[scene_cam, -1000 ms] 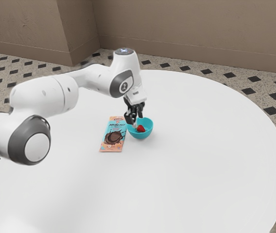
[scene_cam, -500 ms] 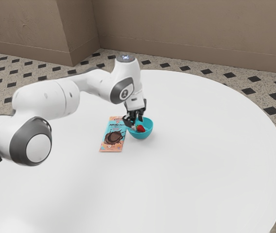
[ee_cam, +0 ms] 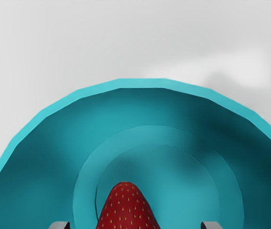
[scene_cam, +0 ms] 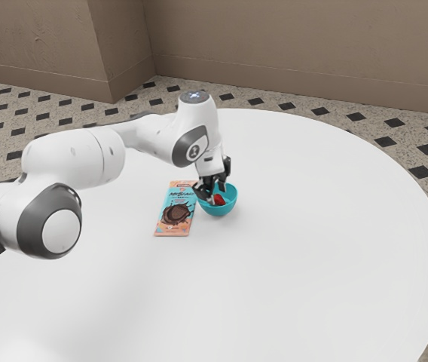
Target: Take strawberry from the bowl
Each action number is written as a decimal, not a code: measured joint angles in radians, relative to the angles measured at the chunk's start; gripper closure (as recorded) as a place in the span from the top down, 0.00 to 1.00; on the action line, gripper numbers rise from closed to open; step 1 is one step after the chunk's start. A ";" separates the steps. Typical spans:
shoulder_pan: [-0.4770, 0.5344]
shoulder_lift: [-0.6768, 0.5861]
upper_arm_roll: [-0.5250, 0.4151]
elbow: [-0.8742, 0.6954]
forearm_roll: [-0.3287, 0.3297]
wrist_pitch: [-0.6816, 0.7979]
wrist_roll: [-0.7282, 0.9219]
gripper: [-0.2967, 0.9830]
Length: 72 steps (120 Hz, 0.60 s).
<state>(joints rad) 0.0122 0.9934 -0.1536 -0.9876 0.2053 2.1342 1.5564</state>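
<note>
My gripper point(scene_cam: 213, 197) is down at the turquoise bowl point(scene_cam: 220, 211), its fingers open and reaching inside the rim. The red strawberry point(scene_cam: 219, 200) lies in the bowl, right by the fingertips. In the wrist view the tips of my gripper point(ee_cam: 135, 225) stand wide apart on either side of the strawberry point(ee_cam: 127, 210), with a gap on both sides. The pointed end of the fruit rests over the floor of the bowl point(ee_cam: 169, 171); its other end is cut off by the picture's edge.
A chocolate bar package point(scene_cam: 175, 213) lies flat on the white round table point(scene_cam: 289, 249), close beside the bowl toward the exterior view's left. Behind the table stands a brown wall point(scene_cam: 297, 53).
My hand has come down to the bowl, and its fingers have turned and now reach lower beside the strawberry. Bowl, fruit and package have stayed where they were.
</note>
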 joint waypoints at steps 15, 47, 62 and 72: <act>0.006 0.000 -0.004 0.000 -0.011 -0.021 0.008 0.48; 0.008 0.000 -0.004 0.001 -0.033 -0.053 0.019 0.49; 0.008 0.001 -0.003 0.001 -0.037 -0.061 0.022 0.49; 0.008 0.001 -0.004 0.002 -0.037 -0.066 0.023 0.49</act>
<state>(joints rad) 0.0201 0.9946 -0.1573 -0.9861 0.1683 2.0687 1.5794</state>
